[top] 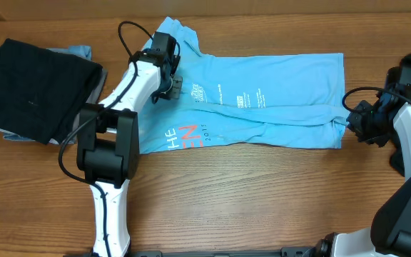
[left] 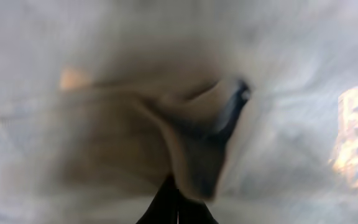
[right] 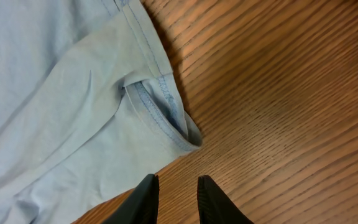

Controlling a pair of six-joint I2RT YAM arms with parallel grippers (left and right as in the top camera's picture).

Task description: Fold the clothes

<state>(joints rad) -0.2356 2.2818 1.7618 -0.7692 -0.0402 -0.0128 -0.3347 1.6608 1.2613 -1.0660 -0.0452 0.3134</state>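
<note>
A brown wooden tabletop is carrying everything. The light blue short-sleeved fabric T-shirt with white print and red-and-white lettering is lying across its middle, folded along its length. At the left end a folded black fabric garment is resting on a grey garment. The left tool is sitting on the T-shirt's upper left part, its fingers pressed together and pinching a pucker of the cloth. The right tool is hovering over bare wood just beside the T-shirt's right hem corner, its fingers standing slightly apart and holding nothing.
</note>
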